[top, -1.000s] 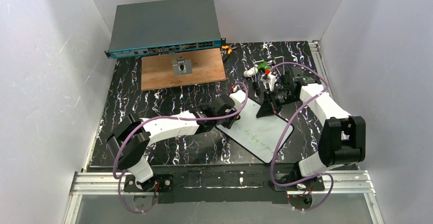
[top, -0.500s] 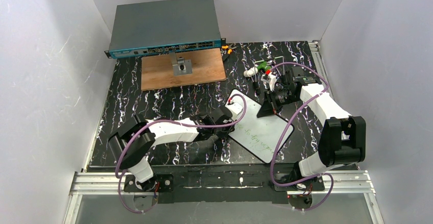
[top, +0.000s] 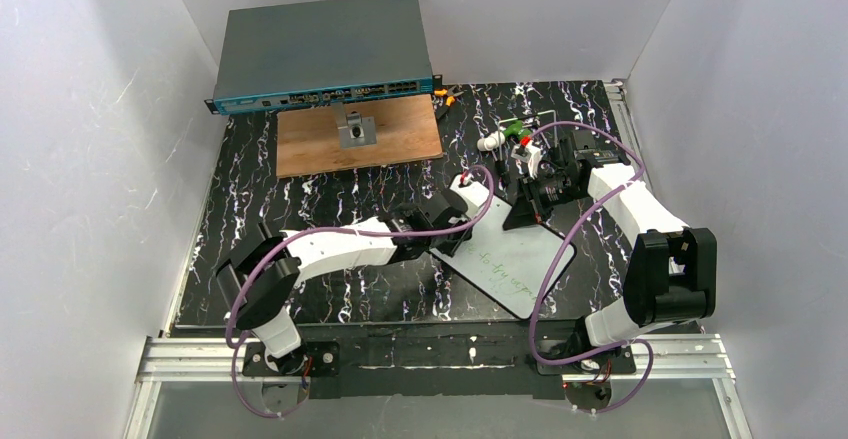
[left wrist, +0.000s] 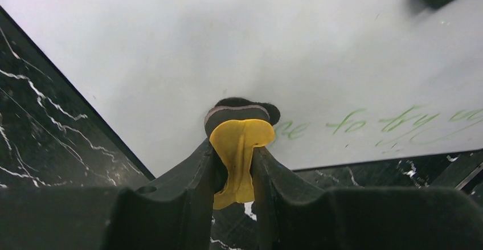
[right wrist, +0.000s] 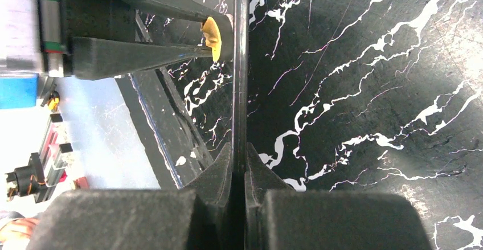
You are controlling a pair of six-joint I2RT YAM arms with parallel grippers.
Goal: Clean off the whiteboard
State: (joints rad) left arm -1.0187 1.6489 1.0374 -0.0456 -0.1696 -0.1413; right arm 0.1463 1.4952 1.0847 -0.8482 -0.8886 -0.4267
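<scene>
The whiteboard (top: pixel 515 244) lies tilted on the black marble table, with a line of green handwriting (left wrist: pixel 370 122) on it. My left gripper (left wrist: pixel 236 147) is shut on a yellow eraser (left wrist: pixel 239 139) whose dark felt end presses on the board just left of the writing. In the top view the left gripper (top: pixel 452 224) is at the board's left edge. My right gripper (right wrist: pixel 240 153) is shut on the board's thin dark rim (right wrist: pixel 240 62), seen edge-on. In the top view the right gripper (top: pixel 527 214) is at the board's far edge.
A brown wooden board (top: pixel 400 139) with a small metal block (top: pixel 355 131) lies at the back. A grey network switch (top: pixel 322 51) stands behind it. Markers and small parts (top: pixel 505 137) lie at the back right. White walls enclose the table.
My left gripper slid with the eraser toward the near end of the board's left side, then back toward the far end. The right gripper and board stayed put.
</scene>
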